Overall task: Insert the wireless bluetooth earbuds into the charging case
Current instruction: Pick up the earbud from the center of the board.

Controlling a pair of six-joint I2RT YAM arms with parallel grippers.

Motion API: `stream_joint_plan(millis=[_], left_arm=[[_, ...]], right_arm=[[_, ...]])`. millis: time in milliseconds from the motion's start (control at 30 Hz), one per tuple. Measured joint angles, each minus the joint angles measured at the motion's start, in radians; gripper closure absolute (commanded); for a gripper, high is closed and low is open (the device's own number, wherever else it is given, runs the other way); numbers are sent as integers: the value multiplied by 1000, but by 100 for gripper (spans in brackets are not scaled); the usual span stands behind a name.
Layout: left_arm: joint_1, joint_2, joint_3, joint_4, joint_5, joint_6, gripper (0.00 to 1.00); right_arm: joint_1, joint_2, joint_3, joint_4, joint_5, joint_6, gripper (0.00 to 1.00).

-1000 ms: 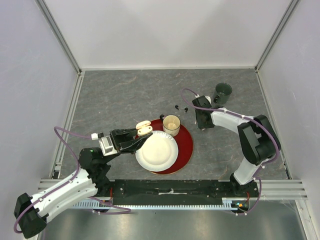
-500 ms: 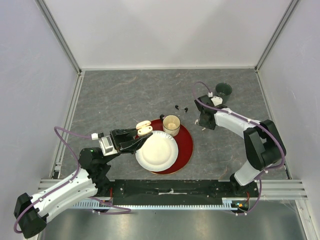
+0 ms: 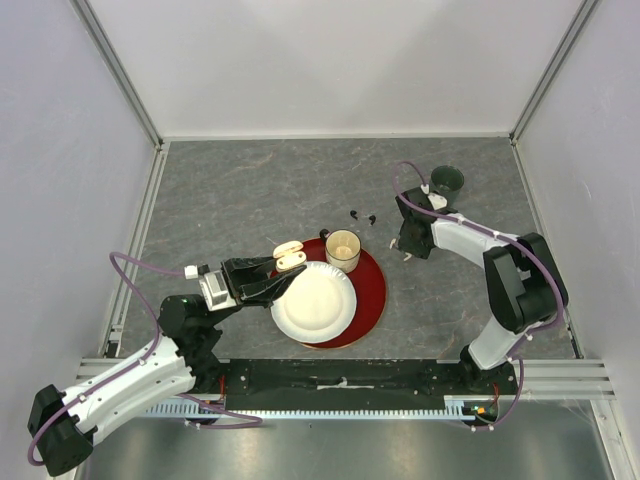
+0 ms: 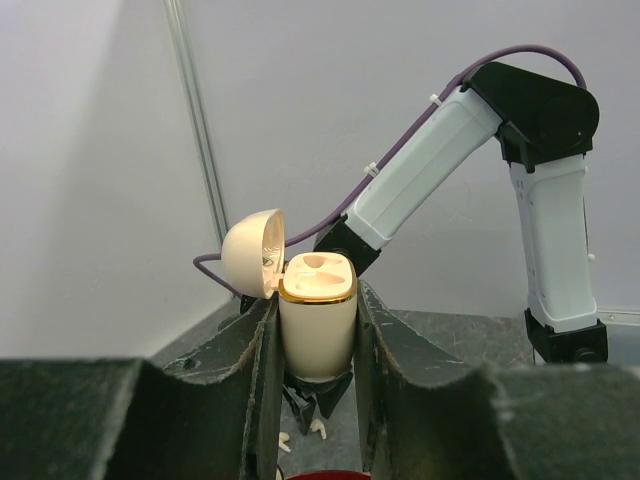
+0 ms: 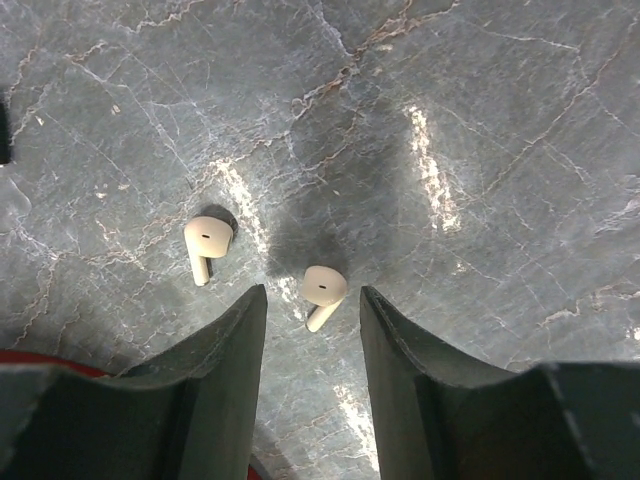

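At bench [image 5: 480, 120] right side, R pincer [image 5: 312, 292] hangs half-open straddling one white earbud [image 5: 322, 285], apparently set for pickup; 2nd white earbud [image 5: 207, 236] lies just beside. L pincer [image 4: 316, 345] clamps charging case [image 4: 317, 300] upright, lid [image 4: 250, 252] open, presumably presented for insertion. Black pair [image 3: 362, 215] lies apart.

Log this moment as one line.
left gripper: shut on charging case, lid open | right gripper: open over white earbud on table
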Motion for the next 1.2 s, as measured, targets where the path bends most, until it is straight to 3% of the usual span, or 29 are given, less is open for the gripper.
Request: stream_joint_plan(millis=[1200], left_arm=[[0, 6, 0, -1, 0, 0, 98]], right_arm=[[-26, 22, -26, 53, -21, -2, 61]])
